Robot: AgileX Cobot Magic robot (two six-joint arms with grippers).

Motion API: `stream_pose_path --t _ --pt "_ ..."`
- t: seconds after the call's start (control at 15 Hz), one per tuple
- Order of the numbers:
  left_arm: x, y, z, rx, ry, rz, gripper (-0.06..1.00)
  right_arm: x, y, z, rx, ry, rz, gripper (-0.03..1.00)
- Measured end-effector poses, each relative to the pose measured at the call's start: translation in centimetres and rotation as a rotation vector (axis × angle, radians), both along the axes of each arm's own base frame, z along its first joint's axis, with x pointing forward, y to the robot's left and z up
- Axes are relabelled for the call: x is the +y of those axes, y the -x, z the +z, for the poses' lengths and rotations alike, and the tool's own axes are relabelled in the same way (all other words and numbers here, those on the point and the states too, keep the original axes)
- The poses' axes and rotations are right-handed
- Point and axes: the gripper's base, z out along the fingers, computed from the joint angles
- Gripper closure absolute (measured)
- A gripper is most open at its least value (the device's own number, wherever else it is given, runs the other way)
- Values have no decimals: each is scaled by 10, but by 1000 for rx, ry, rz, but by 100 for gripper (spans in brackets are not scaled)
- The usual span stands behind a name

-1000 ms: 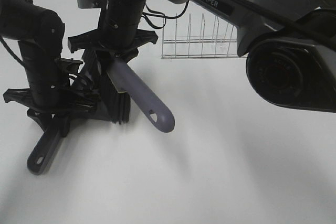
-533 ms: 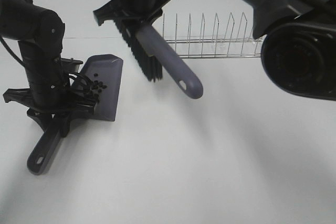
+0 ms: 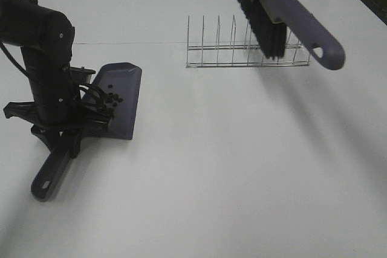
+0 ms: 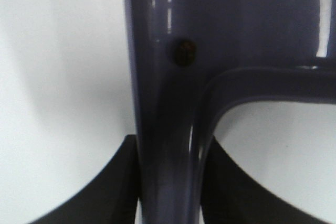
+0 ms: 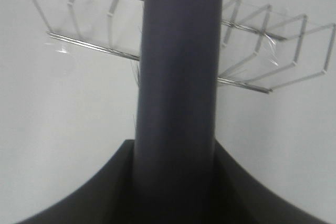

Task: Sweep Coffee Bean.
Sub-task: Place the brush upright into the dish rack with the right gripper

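Observation:
A grey dustpan lies on the white table at the left, with several coffee beans in a small pile on it. My left gripper is shut on the dustpan's handle, which fills the left wrist view; one bean shows there. My right gripper is at the top edge of the high view, its fingers still showing. It is shut on the grey handle of a brush with black bristles, held high over the wire rack.
A wire dish rack stands at the back of the table, under the raised brush. It also shows in the right wrist view. The white table stretches to the front and right.
My right arm lifted the brush off the dustpan and carried it up and to the right, over the rack. The beans now show on the dustpan. My left arm stayed still.

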Motion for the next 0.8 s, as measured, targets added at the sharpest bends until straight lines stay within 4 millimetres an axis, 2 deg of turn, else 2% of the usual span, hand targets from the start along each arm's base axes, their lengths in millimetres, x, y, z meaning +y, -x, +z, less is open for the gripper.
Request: stream_pose_path --t 0.07,0.13,0.2,0.33,0.47,0.6,0.8 --pt "0 0 0 0 0 0 67 -12 0 -1 11 4 -24 62" --pt "0 0 0 0 0 0 67 -32 1 -5 40 12 -64 62" --pt "0 0 0 0 0 0 67 -52 1 -16 85 15 -106 62" --pt "0 0 0 0 0 0 67 -71 6 -42 187 -14 -156 62" --pt "0 0 0 0 0 0 67 -78 14 -64 269 -20 -192 62" --pt "0 0 0 0 0 0 67 -80 18 -75 307 -14 -197 62" --pt "0 0 0 0 0 0 67 -78 11 -90 287 -28 -189 62"
